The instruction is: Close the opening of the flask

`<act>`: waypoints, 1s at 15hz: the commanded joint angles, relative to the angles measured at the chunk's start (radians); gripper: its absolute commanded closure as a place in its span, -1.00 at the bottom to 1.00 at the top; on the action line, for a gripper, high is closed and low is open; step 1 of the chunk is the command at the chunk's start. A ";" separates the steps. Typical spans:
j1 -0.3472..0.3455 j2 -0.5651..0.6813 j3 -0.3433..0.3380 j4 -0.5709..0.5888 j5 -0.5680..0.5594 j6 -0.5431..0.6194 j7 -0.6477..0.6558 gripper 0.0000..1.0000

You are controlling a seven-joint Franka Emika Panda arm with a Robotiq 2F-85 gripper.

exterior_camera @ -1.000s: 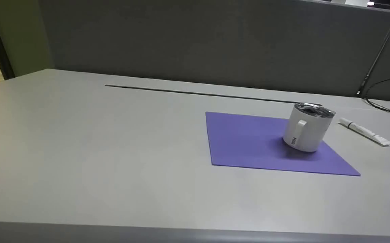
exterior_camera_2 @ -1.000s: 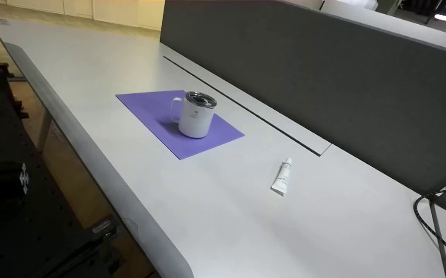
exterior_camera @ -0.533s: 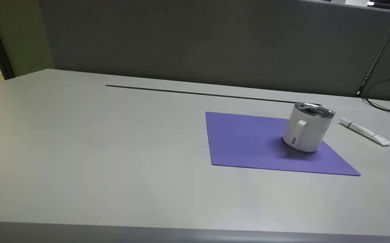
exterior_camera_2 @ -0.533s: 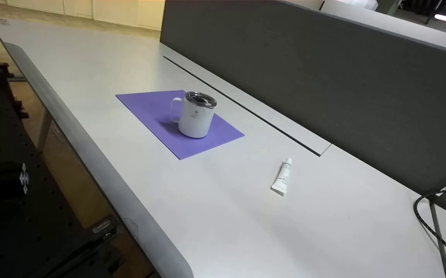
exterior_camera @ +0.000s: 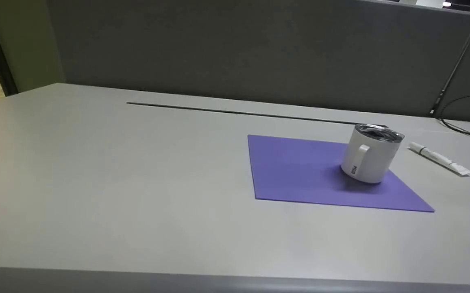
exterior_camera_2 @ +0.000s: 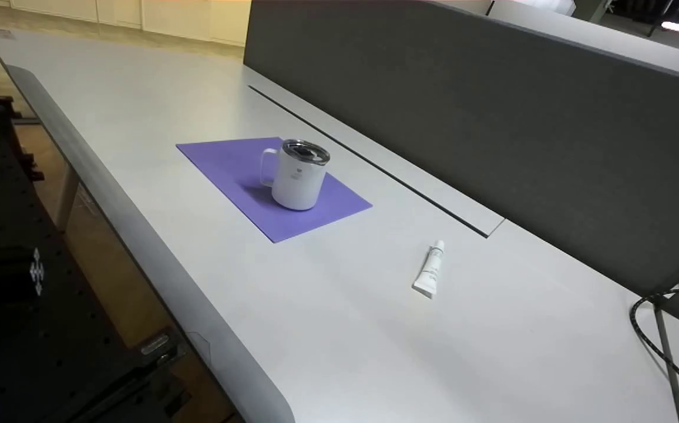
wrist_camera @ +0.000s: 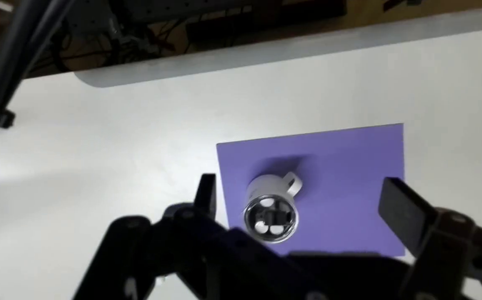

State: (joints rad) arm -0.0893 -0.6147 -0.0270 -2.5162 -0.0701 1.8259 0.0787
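Observation:
The flask, a white mug-like cylinder with a side handle, stands upright on a purple mat in both exterior views (exterior_camera: 367,162) (exterior_camera_2: 297,183). It also shows in the wrist view (wrist_camera: 266,185). Its opening (exterior_camera_2: 306,153) has a silvery-grey rim and a clear lid with a dark piece across it; the lid also shows in the wrist view (wrist_camera: 271,218). My gripper (wrist_camera: 300,191) shows only in the wrist view. It is open and empty, seen over the flask, with the flask between its fingers and nearer the left one. Its height above the flask is hard to tell.
The purple mat (exterior_camera: 296,171) lies flat on the white table (exterior_camera: 137,183). A white tube (exterior_camera_2: 430,270) lies on the table beside the mat. A dark grey partition (exterior_camera_2: 492,129) stands along the back edge. A black cable (exterior_camera_2: 662,352) lies near the partition.

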 commanded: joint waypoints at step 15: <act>-0.100 0.456 -0.108 0.159 0.036 0.531 0.013 0.97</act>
State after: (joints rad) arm -0.1987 -0.1578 -0.1250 -2.3579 -0.0311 2.3582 0.0904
